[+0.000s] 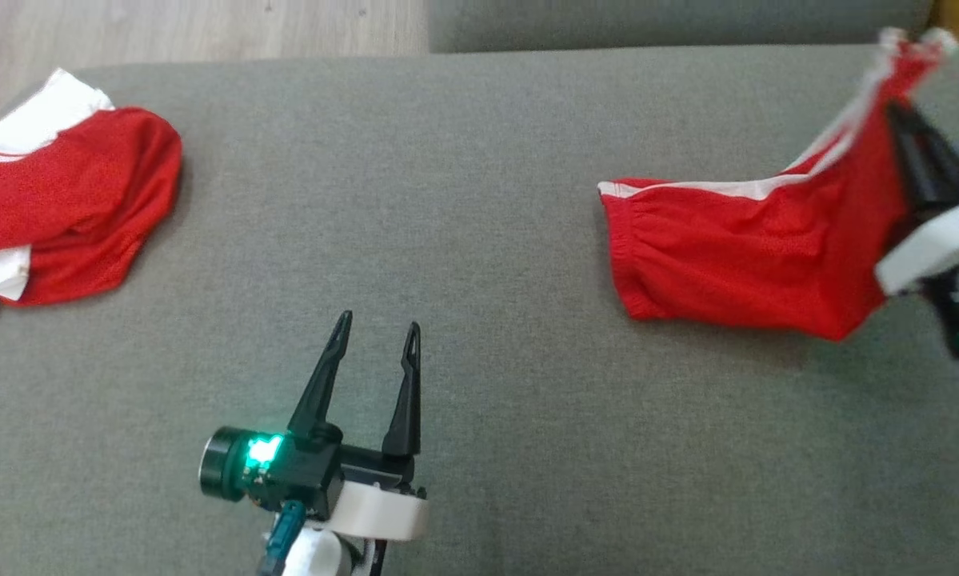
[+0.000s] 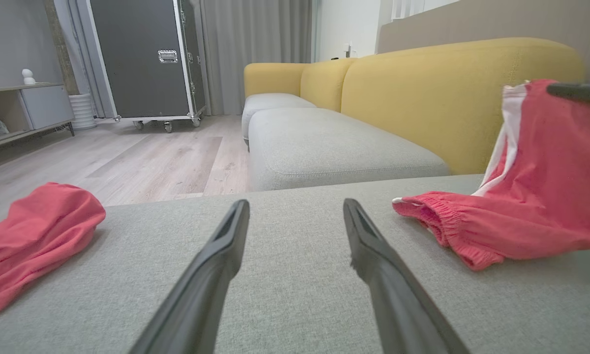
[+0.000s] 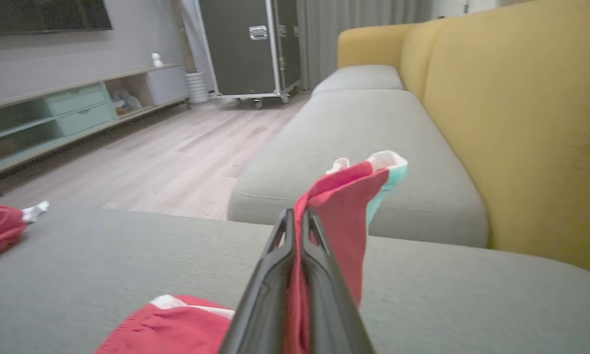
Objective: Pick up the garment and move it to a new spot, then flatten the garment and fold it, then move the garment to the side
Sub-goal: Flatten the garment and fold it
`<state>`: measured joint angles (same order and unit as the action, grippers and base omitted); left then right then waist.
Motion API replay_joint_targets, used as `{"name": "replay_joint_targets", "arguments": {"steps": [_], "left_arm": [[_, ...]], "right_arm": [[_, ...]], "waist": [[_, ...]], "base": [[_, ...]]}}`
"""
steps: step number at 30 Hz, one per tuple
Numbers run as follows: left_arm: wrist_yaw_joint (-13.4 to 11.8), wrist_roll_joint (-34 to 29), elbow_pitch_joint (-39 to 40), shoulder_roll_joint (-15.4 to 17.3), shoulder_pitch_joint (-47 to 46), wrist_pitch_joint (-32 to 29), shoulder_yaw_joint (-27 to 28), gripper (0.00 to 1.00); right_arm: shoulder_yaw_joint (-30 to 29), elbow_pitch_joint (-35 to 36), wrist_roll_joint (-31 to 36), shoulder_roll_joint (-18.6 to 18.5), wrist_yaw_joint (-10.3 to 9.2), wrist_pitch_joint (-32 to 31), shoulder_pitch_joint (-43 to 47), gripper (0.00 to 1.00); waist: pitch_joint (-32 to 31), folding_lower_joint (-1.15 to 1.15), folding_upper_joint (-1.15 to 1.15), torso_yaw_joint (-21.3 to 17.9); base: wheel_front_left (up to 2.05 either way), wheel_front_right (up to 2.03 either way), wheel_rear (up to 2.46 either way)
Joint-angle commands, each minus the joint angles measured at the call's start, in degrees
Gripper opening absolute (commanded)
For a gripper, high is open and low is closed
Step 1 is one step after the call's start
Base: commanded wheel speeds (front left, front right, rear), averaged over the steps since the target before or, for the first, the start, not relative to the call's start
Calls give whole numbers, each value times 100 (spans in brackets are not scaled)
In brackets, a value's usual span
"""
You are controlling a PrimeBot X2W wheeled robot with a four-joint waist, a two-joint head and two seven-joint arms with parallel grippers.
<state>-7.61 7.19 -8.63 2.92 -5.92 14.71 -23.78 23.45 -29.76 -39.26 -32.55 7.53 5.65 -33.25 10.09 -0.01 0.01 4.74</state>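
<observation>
The right gripper (image 1: 901, 120) was clamped on the red garment (image 1: 727, 256), holding one end raised by the cushion's (image 1: 447, 184) right edge, apparently rearranging it; the left gripper (image 1: 377, 326) hung spread and empty, and letting the garment go likely came next.

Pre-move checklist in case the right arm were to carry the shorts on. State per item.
1. Right gripper shut on the red shorts: ok, cloth is pinched between its fingers.
2. Shorts lifted off the grey cushion: not ok, one corner is raised and the gathered end lies on the cushion.
3. Left gripper free: ok, it is open, holds nothing and is apart from the shorts.
4. Bare landing spot: ok, there is bare cushion between the two garments.
5. Second red garment out of the path: ok, it is at the far left edge.
6. How deep the pinch is: cannot tell.
</observation>
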Motion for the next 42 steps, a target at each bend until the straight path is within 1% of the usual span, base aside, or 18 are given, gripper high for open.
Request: {"name": "replay_joint_targets", "arguments": {"steps": [1, 5, 6, 7, 8, 9, 10, 11, 12, 14, 17, 23, 26, 30, 32, 35, 39, 42], "left_arm": [[12, 66, 154, -3, -74, 29, 184, 100], [18, 121, 129, -3, -23, 29, 131, 100], [24, 143, 117, -4, -21, 29, 103, 100], [27, 155, 111, -4, -27, 29, 82, 100], [22, 169, 105, -4, -33, 29, 61, 100], [17, 184, 102, -4, -40, 29, 35, 100], [11, 199, 99, -4, -51, 29, 4, 100], [-1, 215, 98, -4, -60, 29, -21, 100], [-1, 215, 98, -4, -60, 29, -21, 100], [-36, 234, 102, -4, -55, 29, -43, 100], [-84, 241, 98, -4, 14, 29, -11, 100], [-142, 237, 168, -4, 311, 29, 187, 100], [-178, 213, 244, -4, 518, 29, 335, 100], [-215, 188, 374, -4, 765, 29, 532, 100], [-218, 168, 430, -4, 863, 29, 604, 100], [-200, 97, 478, -4, 988, 29, 666, 100], [-184, 104, 529, -4, 1123, 29, 740, 100], [-171, 101, 544, -4, 1198, 29, 765, 100]], "right_arm": [[28, 358, 136, 107, -4, -98, 88, 0], [128, 668, 401, 804, -4, -386, 224, 0], [240, 650, 491, 1178, -4, -484, 267, 0], [294, 587, 533, 1355, -4, -512, 282, 0], [362, 501, 561, 1529, -4, -548, 299, 13], [418, 406, 597, 1672, -4, -565, 316, 63], [476, 317, 653, 1798, -4, -550, 336, 100], [539, 257, 681, 1911, -4, -510, 363, 100], [539, 257, 681, 1911, -4, -510, 363, 100], [612, 210, 666, 2075, -4, -369, 441, 100], [631, 259, 661, 2097, -4, -45, 578, 100], [327, 507, 929, 1653, -4, 679, 1057, 100], [-28, 769, 1051, 1483, -4, 881, 1448, 100], [-712, 1438, 1298, 1378, -4, 930, 2129, 100], [-1110, 1761, 1476, 1422, -4, 932, 2565, 100], [-1562, 2017, 1878, 1528, -4, 933, 3204, 100], [-1791, 2159, 2216, 1785, -4, 933, 3823, 100], [-1863, 2193, 2368, 1949, -4, 934, 4061, 100]], "waist": [[-106, 1, -1, 63], [-188, 1, -1, 192], [-185, 1, -1, 270], [-181, 1, -1, 314], [-181, 1, -1, 353], [-181, 1, -1, 393], [-180, 1, -1, 439], [-187, 1, -1, 478], [-187, 1, -1, 478], [-227, 1, -1, 523], [-348, 1, -1, 517], [-773, 1, -1, 331], [-985, 1, -1, 175], [-1137, 1, -1, -7], [-1194, 1, -1, -54], [-1267, 1, -1, -93], [-1313, 1, -1, -119], [-1329, 1, -1, -147]], "base": [[0, 0, 0], [0, 0, 0], [0, 0, 0], [0, 0, 0], [0, 0, 0], [0, 0, 0], [0, 0, 0], [0, 0, 0], [0, 0, 0], [0, 0, 0], [0, 0, 0], [0, 0, 0], [0, 0, 0], [0, 0, 0], [0, 0, 0], [0, 0, 0], [0, 0, 0], [0, 0, 0]]}}
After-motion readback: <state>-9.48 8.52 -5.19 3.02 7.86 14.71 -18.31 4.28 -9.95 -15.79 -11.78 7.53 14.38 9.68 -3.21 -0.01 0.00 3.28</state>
